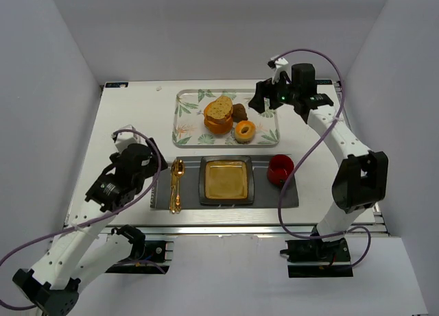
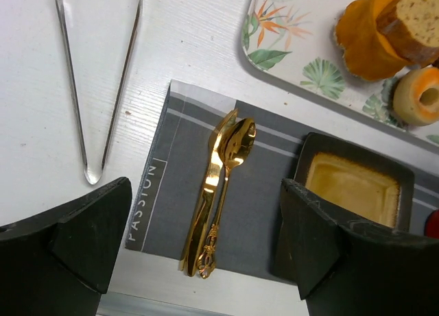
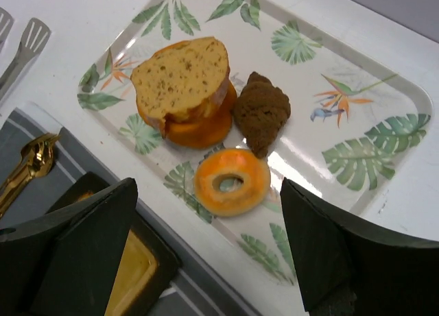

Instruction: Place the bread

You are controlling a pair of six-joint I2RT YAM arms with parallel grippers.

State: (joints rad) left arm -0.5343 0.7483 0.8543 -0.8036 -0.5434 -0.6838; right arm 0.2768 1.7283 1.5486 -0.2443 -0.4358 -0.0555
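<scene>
The bread (image 1: 219, 108) is an oval tan slice with a brown crust. It lies on top of an orange bun on the leaf-patterned tray (image 1: 188, 120). It also shows in the right wrist view (image 3: 182, 76) and at the edge of the left wrist view (image 2: 415, 18). The square dark plate (image 1: 226, 181) with a yellow centre sits on the grey placemat (image 1: 161, 192). My right gripper (image 1: 264, 100) is open and empty above the tray's right end, right of the bread. My left gripper (image 1: 140, 158) is open and empty above the placemat's left edge.
A donut (image 1: 244, 131) and a brown croissant (image 1: 239, 112) lie on the tray beside the bread. A gold spoon and fork (image 1: 176, 186) lie left of the plate. A red cup (image 1: 280, 169) stands right of it. Metal tongs (image 2: 96, 76) lie on the table at the left.
</scene>
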